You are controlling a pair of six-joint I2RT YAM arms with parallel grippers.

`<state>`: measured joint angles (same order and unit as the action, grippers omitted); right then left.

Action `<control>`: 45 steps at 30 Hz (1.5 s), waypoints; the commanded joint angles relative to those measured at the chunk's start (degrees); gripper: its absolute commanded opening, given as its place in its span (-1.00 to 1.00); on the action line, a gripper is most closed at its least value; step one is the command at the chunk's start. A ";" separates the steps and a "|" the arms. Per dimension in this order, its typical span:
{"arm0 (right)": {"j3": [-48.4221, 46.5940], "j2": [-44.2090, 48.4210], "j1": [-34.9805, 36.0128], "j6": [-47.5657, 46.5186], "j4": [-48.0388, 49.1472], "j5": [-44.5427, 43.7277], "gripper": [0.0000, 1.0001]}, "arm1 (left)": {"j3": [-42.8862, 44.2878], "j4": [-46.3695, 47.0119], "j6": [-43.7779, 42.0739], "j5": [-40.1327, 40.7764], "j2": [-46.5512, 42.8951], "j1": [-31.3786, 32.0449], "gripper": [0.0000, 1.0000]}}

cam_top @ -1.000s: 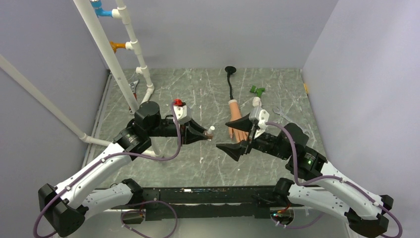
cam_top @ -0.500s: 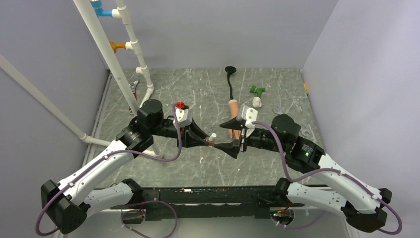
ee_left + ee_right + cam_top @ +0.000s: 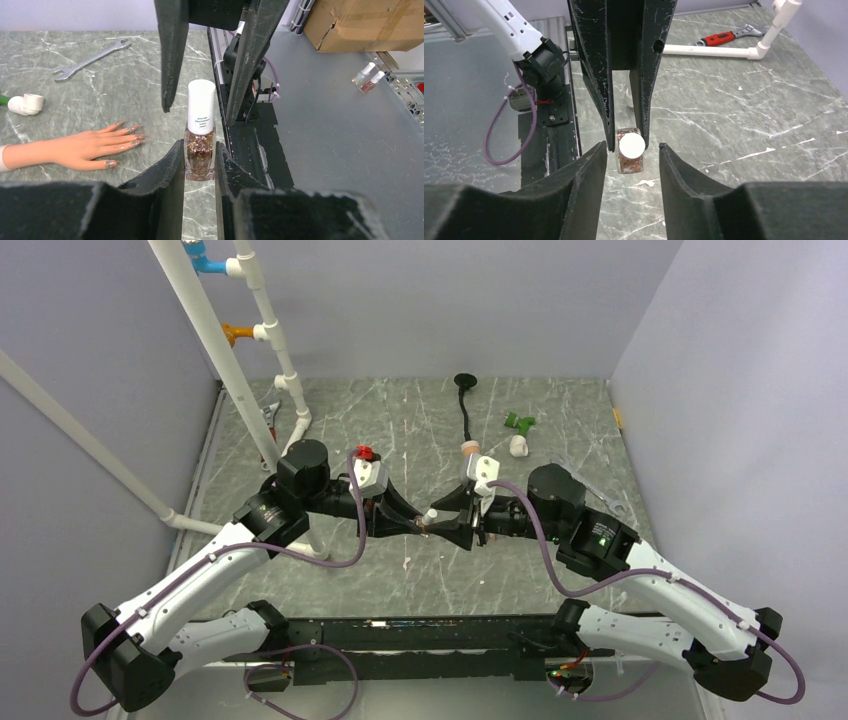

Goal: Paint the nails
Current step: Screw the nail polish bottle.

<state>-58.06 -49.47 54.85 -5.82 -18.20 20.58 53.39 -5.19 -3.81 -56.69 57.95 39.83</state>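
Nails (image 3: 133, 129) sit at the fingertips of a peach mannequin hand (image 3: 75, 150) lying flat, palm down, on the grey marbled table (image 3: 60, 30). In the left wrist view the fingers point right. Around it are a white pipe fitting (image 3: 27, 104) just above the wrist and a steel wrench (image 3: 90, 60) further off. A green clip (image 3: 518, 423) and a black stalk with a round foot (image 3: 464, 400) lie toward the back wall. From the top camera the right arm's wrist covers most of the hand, so only the white cuff (image 3: 467, 448) shows and the nails are hidden there. The nails are near but clear of both sets of fingers, on the table just left of the left gripper (image 3: 199, 147) in its own view, with nothing touching them. The left gripper is clamped tight on the glass body of a small glitter-brown polish bottle (image 3: 200, 155), held upright above the table. The right gripper (image 3: 632, 145) is only partly open, one finger either side of the bottle's white cap (image 3: 201, 106). A slim gap shows on each side, so it has no hold yet. A second ago the right gripper was spread wide and sat further right, over the mannequin hand and clear of the bottle. It has since swung left and narrowed around the cap, and the bottle has shifted only slightly.
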 commanded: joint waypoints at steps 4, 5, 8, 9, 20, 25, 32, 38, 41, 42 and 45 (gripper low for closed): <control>-2.23 -0.04 -0.10 0.35 2.06 1.98 -0.42 | 2.26 0.89 -0.90 -0.08 -0.55 0.43 -1.00; -2.21 -0.11 -0.09 0.45 2.17 2.03 -0.44 | 2.31 0.92 -0.88 -0.01 -0.56 0.43 -1.00; -2.27 -0.51 -0.13 0.51 1.95 2.34 -0.49 | 2.38 0.88 -0.85 0.23 -0.39 0.44 -1.00; -2.31 -0.61 -0.10 0.47 1.86 2.39 -0.52 | 2.34 0.95 -0.78 0.28 -0.39 0.47 -1.00; -0.70 -0.66 -0.10 1.60 2.03 1.67 -1.00 | 1.97 1.37 -0.67 1.78 -0.81 0.50 -1.00; 0.62 -0.59 -0.09 4.64 3.23 -1.61 -1.00 | 1.52 1.88 -0.49 3.06 -1.31 0.44 -1.00; 0.41 -2.46 -0.12 12.32 3.59 -6.09 -1.00 | 1.00 2.28 -0.35 6.10 -2.11 0.46 -1.00; 1.43 -3.77 -0.10 17.73 4.70 -8.06 -1.00 | 0.71 2.60 0.16 8.49 -2.57 0.42 -1.00; 1.20 -4.27 -0.05 20.20 4.65 -10.00 -1.00 | 0.51 2.86 0.47 10.40 -2.88 0.47 -1.00; 0.96 -4.50 -0.08 20.97 4.42 -10.57 -1.00 | 0.43 2.75 0.50 11.05 -3.05 0.45 -1.00; 0.06 -5.77 0.00 22.87 3.48 -11.40 -1.00 | 0.59 2.33 0.66 13.27 -3.13 0.47 -1.00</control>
<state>-57.45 -53.34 54.46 12.21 -14.87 10.79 52.97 -7.94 -3.62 -45.74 56.58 39.94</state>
